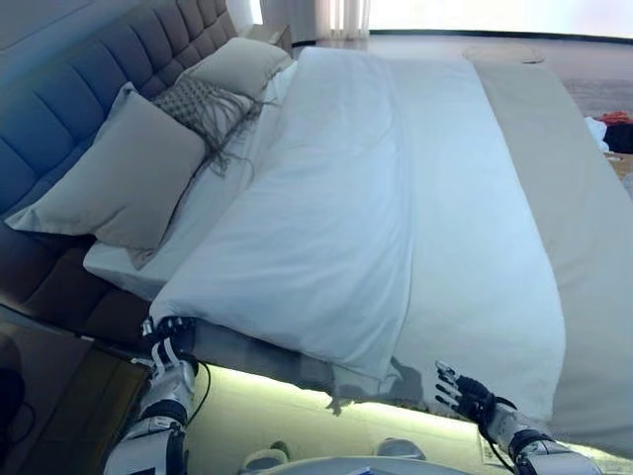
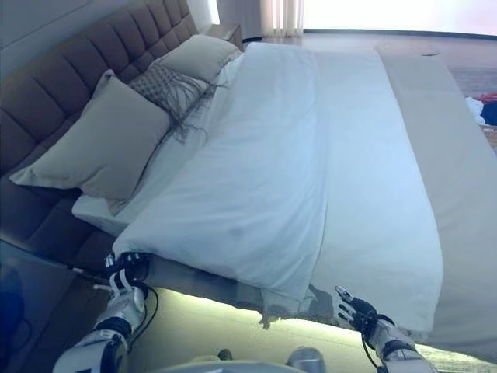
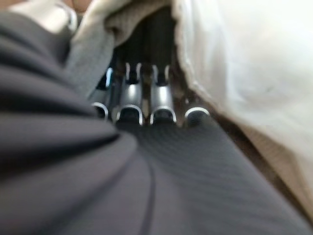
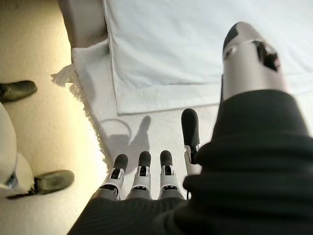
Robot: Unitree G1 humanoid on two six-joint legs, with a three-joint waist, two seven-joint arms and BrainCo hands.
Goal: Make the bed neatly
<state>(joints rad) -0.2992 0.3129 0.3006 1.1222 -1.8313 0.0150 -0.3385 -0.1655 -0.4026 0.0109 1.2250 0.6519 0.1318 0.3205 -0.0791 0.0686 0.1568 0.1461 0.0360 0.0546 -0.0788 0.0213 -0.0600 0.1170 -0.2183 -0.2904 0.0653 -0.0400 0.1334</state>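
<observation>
A white duvet (image 1: 326,198) lies on the bed, its near part doubled over a white cover (image 1: 475,257) with a fringed near edge. My left hand (image 1: 170,341) is at the duvet's near corner by the pillows. In the left wrist view its fingers (image 3: 142,93) reach under the cloth and the thumb lies over it, so it grips the duvet edge (image 3: 98,39). My right hand (image 1: 465,391) is open with straight fingers (image 4: 142,169), over the bed's near edge to the right of the duvet's other corner (image 4: 161,93), touching nothing.
A large beige pillow (image 1: 119,173), a grey knitted cushion (image 1: 203,104) and a second pillow (image 1: 237,64) lean on the tufted headboard (image 1: 59,109). A beige runner (image 1: 584,218) covers the foot of the bed. A bedside table (image 1: 59,396) stands at the lower left.
</observation>
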